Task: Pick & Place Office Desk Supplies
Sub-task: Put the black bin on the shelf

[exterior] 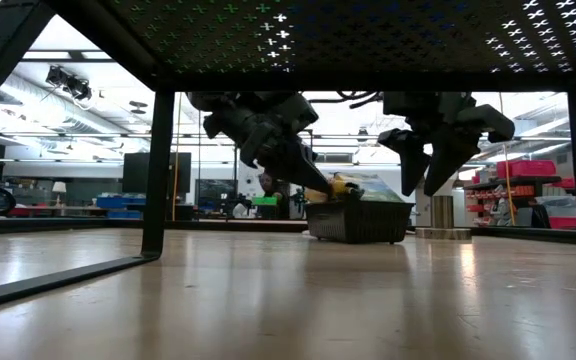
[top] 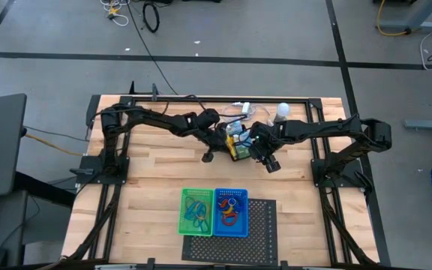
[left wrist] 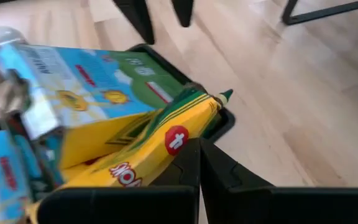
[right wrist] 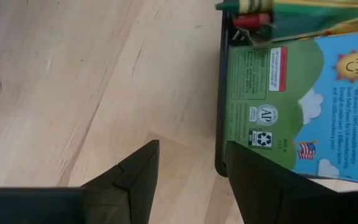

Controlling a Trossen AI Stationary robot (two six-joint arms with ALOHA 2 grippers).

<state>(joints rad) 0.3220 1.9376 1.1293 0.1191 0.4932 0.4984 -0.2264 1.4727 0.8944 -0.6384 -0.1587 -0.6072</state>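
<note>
Left gripper (top: 209,156): at mid-table, just left of the black tray; fingers pressed together. In the left wrist view the closed fingers (left wrist: 199,163) lie against the yellow-green crayon box (left wrist: 148,149); whether they pinch it cannot be told.
Green tray (top: 195,212): near edge of the table, left of the blue one and touching it; holds tangled loops, blue and green among them (top: 196,211).
Blue tray (top: 231,213): sits on the left part of the black perforated sheet (top: 261,229); holds red, orange and blue loops (top: 229,213).
Black tray (top: 237,144): far centre of the table, between the two grippers; holds boxes standing and leaning above its rim.
Crayon box: tilted, propped in the black tray with one corner over the rim.
Green-and-blue printed box (right wrist: 291,102): lies flat in the black tray beside the crayon box, printed with a sun and hills.
Right gripper (top: 268,163): just right of the black tray, above bare wood; fingers spread, nothing between them.
White bulb (top: 281,112): far side of the table, beyond the right arm.
</note>
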